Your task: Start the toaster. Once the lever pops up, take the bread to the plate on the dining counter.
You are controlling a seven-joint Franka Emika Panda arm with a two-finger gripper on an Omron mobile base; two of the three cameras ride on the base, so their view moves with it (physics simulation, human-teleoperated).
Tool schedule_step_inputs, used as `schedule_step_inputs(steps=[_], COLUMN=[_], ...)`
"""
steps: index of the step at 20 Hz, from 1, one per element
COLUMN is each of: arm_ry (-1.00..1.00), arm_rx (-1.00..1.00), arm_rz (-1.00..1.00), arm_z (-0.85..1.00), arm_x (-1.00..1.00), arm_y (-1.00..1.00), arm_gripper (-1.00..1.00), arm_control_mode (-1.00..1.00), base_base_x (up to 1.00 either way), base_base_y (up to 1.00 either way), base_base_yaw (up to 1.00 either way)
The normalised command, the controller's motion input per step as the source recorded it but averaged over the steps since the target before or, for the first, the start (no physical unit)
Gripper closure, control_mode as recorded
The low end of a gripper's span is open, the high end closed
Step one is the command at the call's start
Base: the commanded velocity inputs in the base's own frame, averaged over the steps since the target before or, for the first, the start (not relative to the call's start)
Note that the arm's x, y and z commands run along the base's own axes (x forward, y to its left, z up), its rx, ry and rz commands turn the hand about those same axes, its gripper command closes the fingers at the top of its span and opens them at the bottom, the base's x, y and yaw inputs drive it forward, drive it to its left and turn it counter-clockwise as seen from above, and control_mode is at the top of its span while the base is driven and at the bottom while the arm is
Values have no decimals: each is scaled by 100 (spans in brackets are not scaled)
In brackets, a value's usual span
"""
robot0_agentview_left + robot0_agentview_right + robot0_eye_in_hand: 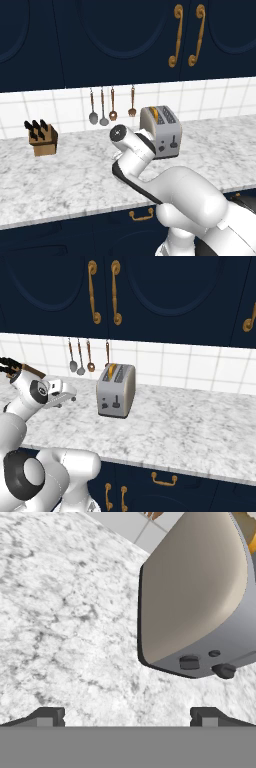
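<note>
Hand view: fingers (209,716) spread wide, empty, short of toaster (195,597). Lever (224,671) already down; wait for it to pop up.

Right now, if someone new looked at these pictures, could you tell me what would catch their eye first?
Probably the silver toaster standing on the marble worktop near the tiled wall, with a slice of bread in one slot. Next, the open gripper hovering over the worktop just short of the toaster's control end. Further left, a wooden knife block sits beyond hanging utensils.
</note>
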Motion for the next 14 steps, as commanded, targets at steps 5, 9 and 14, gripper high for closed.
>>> schedule_step_inputs(steps=[5, 9, 14], arm_ry=[0, 0, 0], arm_rx=[0, 0, 0], arm_rz=[0, 0, 0], arm_z=[0, 0, 0], arm_x=[0, 0, 0], arm_y=[0, 0, 0], arm_gripper=[-100, -100, -100], arm_control_mode=[-100, -100, -100], base_base_x=[0, 0, 0], base_base_y=[0, 0, 0], base_base_yaw=[0, 0, 0])
